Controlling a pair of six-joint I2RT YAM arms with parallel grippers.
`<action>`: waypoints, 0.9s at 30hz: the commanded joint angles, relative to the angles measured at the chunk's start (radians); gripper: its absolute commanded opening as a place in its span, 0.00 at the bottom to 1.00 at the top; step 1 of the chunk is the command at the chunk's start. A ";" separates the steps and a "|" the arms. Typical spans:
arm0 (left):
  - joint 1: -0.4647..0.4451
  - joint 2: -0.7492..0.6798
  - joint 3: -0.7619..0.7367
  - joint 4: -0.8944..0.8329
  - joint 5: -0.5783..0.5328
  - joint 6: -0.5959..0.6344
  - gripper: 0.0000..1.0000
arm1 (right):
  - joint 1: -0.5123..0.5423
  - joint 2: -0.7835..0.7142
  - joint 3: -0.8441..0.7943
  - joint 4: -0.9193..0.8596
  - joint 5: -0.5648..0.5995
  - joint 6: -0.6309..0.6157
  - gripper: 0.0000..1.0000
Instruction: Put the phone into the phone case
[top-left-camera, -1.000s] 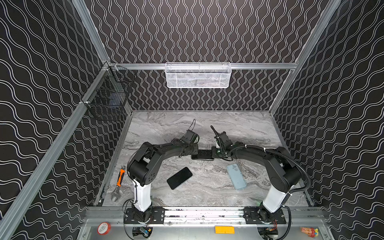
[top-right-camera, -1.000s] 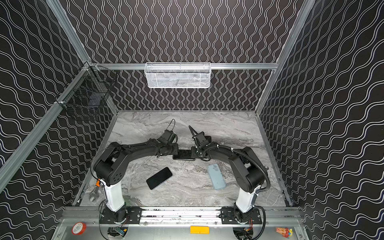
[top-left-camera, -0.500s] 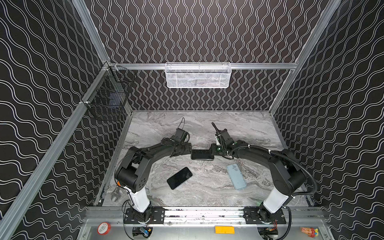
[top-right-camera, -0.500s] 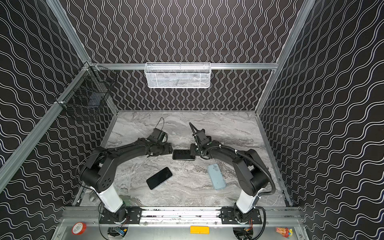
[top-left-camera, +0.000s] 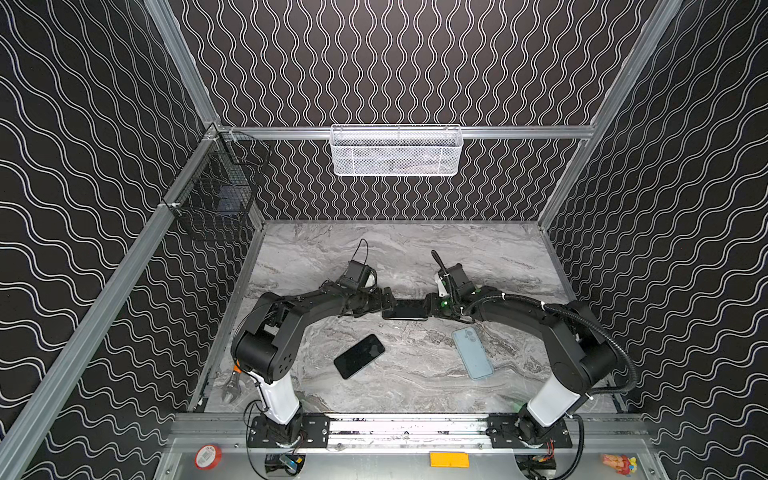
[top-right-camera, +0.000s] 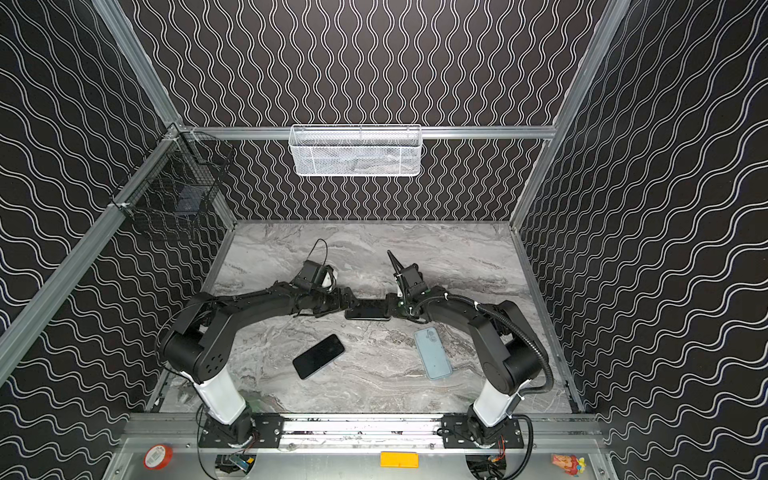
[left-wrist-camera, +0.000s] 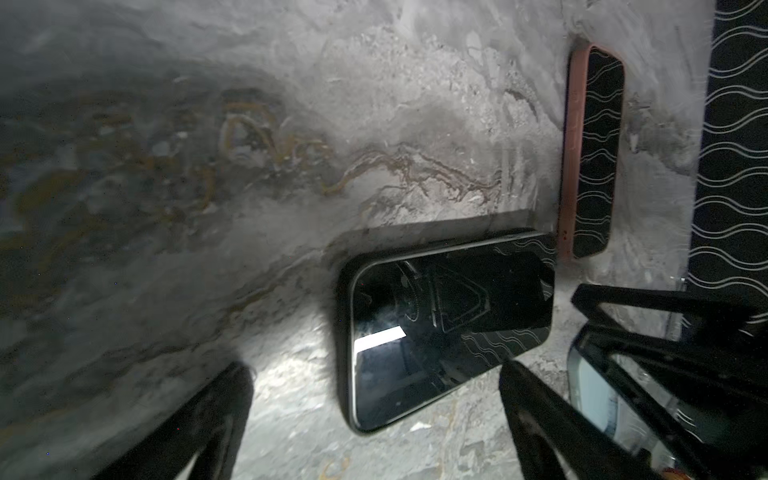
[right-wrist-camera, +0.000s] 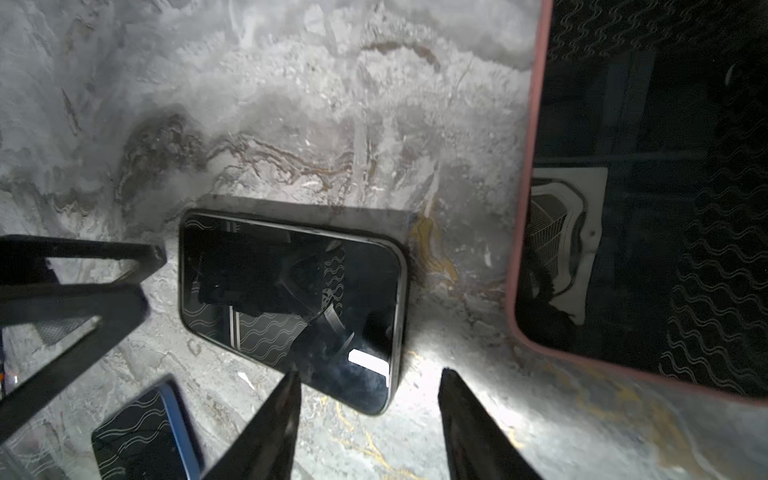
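Observation:
A dark phone (top-left-camera: 405, 311) lies flat, screen up, at mid-table between my two grippers. Close up, the phone (left-wrist-camera: 449, 328) has a thick black rim round its screen that looks like the phone case. My left gripper (top-left-camera: 384, 301) stands wide open at its left end. In the left wrist view the left gripper (left-wrist-camera: 374, 365) straddles one corner without touching it. My right gripper (top-left-camera: 430, 306) is open at the right end. In the right wrist view the right gripper (right-wrist-camera: 370, 370) has a corner of the phone (right-wrist-camera: 291, 299) between its fingers.
A second black phone (top-left-camera: 359, 356) with a blue edge and a light blue item (top-left-camera: 472, 353), camera side up, lie nearer the front. A pink-edged phone (right-wrist-camera: 648, 208) lies close to the right gripper and shows only in the wrist views. A wrench (top-left-camera: 230, 384) lies at the left table edge.
The jaws of both grippers have widened at the ends of the phone. The left gripper has drawn back a little to the left. The phone has stayed flat in place.

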 joint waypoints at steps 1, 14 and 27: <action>0.001 0.024 -0.021 0.076 0.080 -0.052 0.97 | 0.001 0.023 -0.004 0.048 -0.042 0.019 0.55; -0.003 0.055 -0.051 0.207 0.178 -0.105 0.95 | 0.001 0.077 -0.050 0.123 -0.073 0.053 0.53; -0.005 -0.055 -0.093 0.392 0.231 -0.192 0.89 | 0.002 0.096 -0.105 0.171 -0.085 0.080 0.53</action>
